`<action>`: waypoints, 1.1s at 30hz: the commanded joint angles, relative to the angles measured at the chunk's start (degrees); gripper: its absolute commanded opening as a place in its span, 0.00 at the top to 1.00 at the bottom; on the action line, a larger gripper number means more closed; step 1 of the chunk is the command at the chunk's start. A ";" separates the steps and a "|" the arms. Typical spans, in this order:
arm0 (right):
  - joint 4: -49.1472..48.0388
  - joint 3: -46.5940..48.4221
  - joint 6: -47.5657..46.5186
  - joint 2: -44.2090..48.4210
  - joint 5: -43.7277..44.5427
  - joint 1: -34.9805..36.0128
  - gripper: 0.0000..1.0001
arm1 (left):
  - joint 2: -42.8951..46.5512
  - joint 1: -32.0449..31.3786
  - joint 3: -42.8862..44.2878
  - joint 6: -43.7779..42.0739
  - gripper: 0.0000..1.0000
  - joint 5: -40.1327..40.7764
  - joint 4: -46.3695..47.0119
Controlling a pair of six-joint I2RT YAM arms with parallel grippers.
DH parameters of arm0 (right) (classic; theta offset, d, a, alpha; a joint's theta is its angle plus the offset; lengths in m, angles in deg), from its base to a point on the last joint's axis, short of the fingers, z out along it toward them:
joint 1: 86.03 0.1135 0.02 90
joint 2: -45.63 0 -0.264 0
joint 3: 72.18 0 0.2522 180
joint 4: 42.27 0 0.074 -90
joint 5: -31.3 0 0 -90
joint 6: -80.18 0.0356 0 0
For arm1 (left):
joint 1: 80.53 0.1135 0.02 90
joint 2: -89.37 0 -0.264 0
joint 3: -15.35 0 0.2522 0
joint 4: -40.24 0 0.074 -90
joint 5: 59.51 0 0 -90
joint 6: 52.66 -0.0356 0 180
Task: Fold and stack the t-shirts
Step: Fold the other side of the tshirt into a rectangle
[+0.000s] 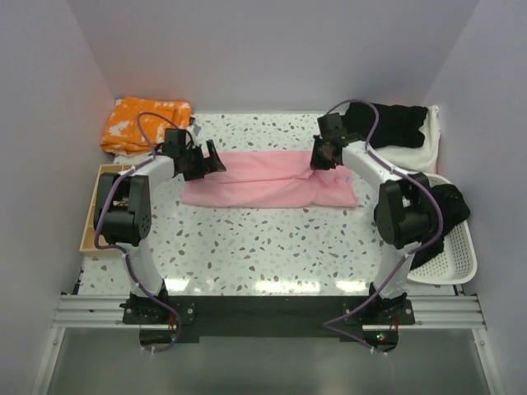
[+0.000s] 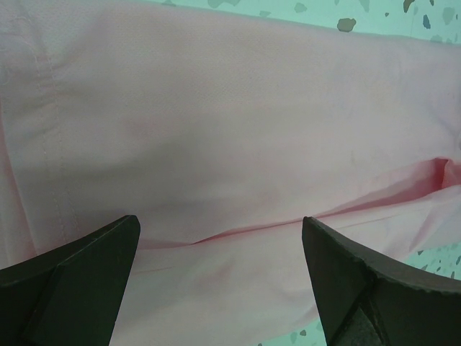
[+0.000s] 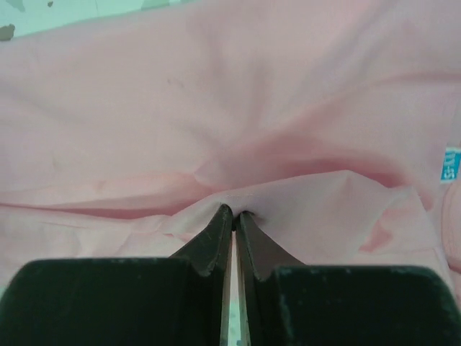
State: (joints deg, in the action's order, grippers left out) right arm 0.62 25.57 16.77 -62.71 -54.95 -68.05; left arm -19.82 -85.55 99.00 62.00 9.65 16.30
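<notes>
Centre of the top view: pink t-shirt [image 1: 268, 183], folded into a long band, likely needing further folds. Left gripper [image 1: 212, 158] spread over its left end; right gripper [image 3: 234, 210] pressed together, pinching its right end. Black t-shirt [image 1: 395, 123] and off-white t-shirt [image 1: 416, 154], upper right, fold state unclear.

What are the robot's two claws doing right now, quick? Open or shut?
Left gripper: open over the pink t-shirt, holding nothing.
Right gripper: closed, pinching a fold of the pink t-shirt.
</notes>
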 commanded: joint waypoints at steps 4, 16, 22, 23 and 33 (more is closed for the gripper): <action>11.18 21.34 -6.45 -14.08 5.99 0.13 0.65 | -1.38 -0.08 2.09 -1.11 0.00 -1.83 0.07; 5.69 11.57 -11.56 -2.51 19.73 0.04 0.47 | -1.12 -0.08 2.27 -1.11 0.00 -2.45 0.42; 2.87 4.43 -8.75 -0.38 15.07 -0.05 0.42 | 0.64 -0.17 2.45 -1.64 0.00 -2.98 3.05; 3.30 5.04 -8.40 -1.69 14.36 -0.05 0.43 | 0.82 -0.17 2.62 -1.64 0.00 -3.06 4.10; 2.42 8.21 -3.39 -8.03 9.08 -4.18 0.44 | -3.30 -0.43 9.03 -1.02 0.00 -12.28 19.84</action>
State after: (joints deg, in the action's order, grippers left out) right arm 4.07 31.60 10.26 -71.36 -44.33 -70.39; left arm -21.42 -85.55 103.04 61.74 4.17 25.20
